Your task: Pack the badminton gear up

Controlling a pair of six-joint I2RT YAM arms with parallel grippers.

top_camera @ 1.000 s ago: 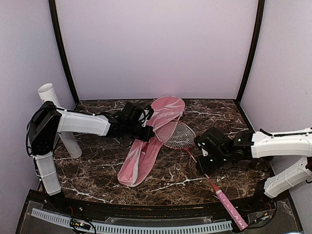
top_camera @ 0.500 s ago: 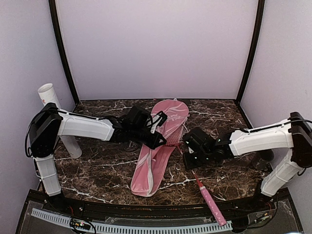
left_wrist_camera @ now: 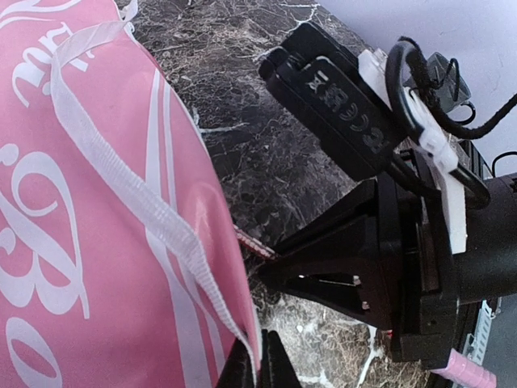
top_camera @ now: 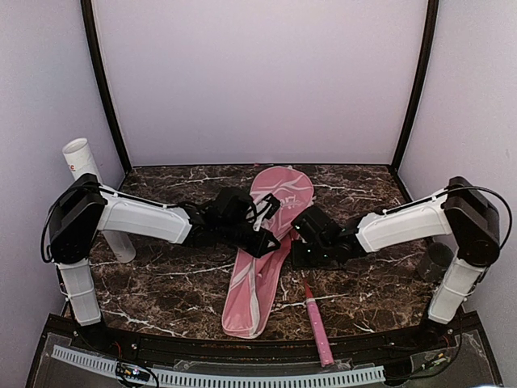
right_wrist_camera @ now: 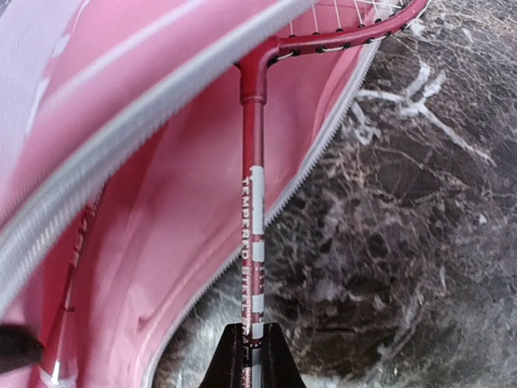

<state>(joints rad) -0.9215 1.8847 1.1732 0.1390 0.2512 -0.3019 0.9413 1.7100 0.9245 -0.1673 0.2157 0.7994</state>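
Note:
The pink racket-shaped bag [top_camera: 257, 283] lies along the middle of the marble table, its zip edge gaping. My left gripper [top_camera: 263, 245] is shut on the bag's upper flap [left_wrist_camera: 97, 226], with its fingertips [left_wrist_camera: 279, 373] pinching the white-trimmed edge. My right gripper [top_camera: 297, 249] is shut on the shaft [right_wrist_camera: 252, 202] of a red-framed racket. The racket's head [right_wrist_camera: 347, 36] is inside the bag's opening [right_wrist_camera: 145, 210]. Its pink handle [top_camera: 317, 327] trails toward the table's front edge. The long white tube [top_camera: 90, 190] stands at the far left. No shuttlecocks show.
A dark round object [top_camera: 436, 263] sits by the right arm near the table's right edge. Both arms' wrists nearly meet over the bag. Dark posts and purple walls close in the table on three sides.
My right gripper has carried the racket left, so its head has slid into the bag. The bag has swung more lengthwise. My left gripper has moved right with the flap.

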